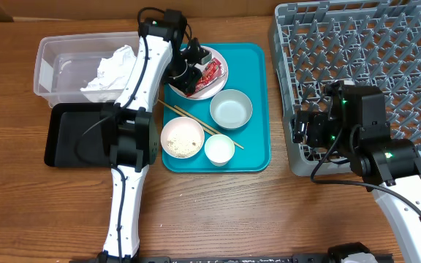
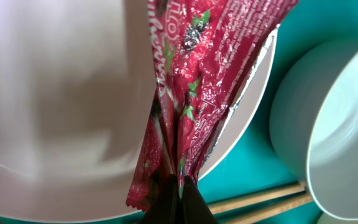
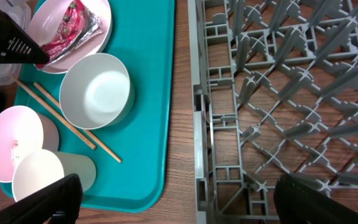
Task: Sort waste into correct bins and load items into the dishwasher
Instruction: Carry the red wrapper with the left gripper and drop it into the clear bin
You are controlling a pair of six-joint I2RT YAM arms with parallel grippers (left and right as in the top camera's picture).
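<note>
My left gripper (image 2: 179,180) is shut on the lower edge of the crinkled red wrapper (image 2: 210,74), which hangs over the large white plate (image 2: 61,93). From overhead, that gripper (image 1: 191,73) sits over the plate (image 1: 218,88) at the back of the teal tray. Two chopsticks (image 1: 196,123), an empty bowl (image 1: 231,108), a bowl with rice grains (image 1: 183,136) and a small cup (image 1: 219,149) lie on the tray. A crumpled napkin (image 1: 112,69) is in the clear tub (image 1: 53,51). My right gripper (image 3: 176,199) stands open over the grey dish rack's (image 3: 278,93) left edge.
The flat black tray (image 1: 71,135) lies in front of the clear tub, left of the teal tray (image 1: 258,146). The left arm's white links cross between them. A strip of bare wooden table separates the teal tray from the rack (image 1: 371,66).
</note>
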